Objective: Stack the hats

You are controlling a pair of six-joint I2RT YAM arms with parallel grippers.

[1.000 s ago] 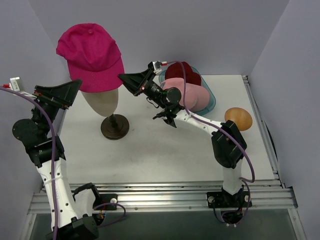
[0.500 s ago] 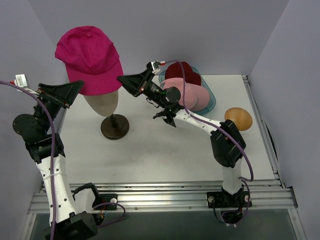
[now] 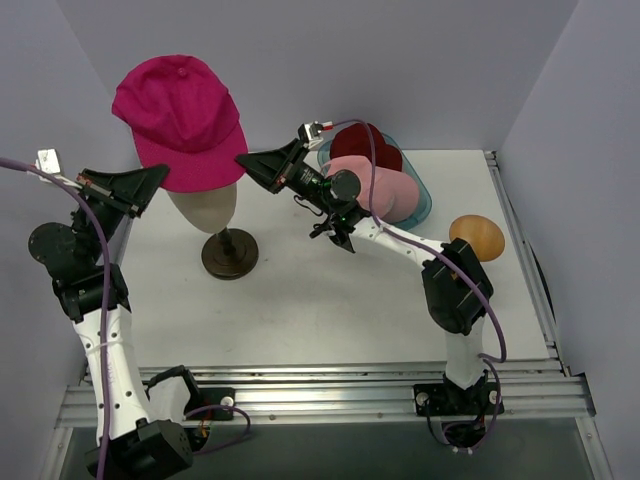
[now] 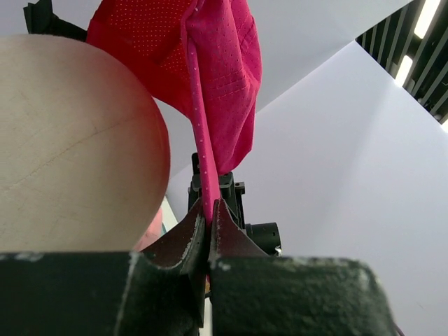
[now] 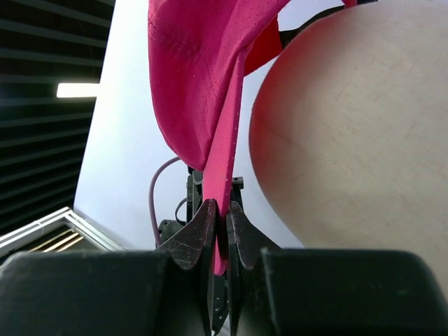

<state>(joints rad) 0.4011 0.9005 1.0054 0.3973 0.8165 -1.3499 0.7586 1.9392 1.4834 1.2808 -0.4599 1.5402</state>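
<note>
Magenta peaked cap [image 3: 180,120] hangs over cream head form [image 3: 205,208], its rim pinched tight between left hand [image 3: 158,175] at 8 o'clock and right hand [image 3: 243,158] at 4 o'clock. Other hats [image 3: 385,190] lie at 3 o'clock in teal tray [image 3: 425,205], nearer the right arm.

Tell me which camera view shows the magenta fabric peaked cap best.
Top external: the whole magenta fabric peaked cap shows, crown and peak, held by the left gripper and right gripper. Each wrist view shows only its clamped edge and some fabric from below.
</note>
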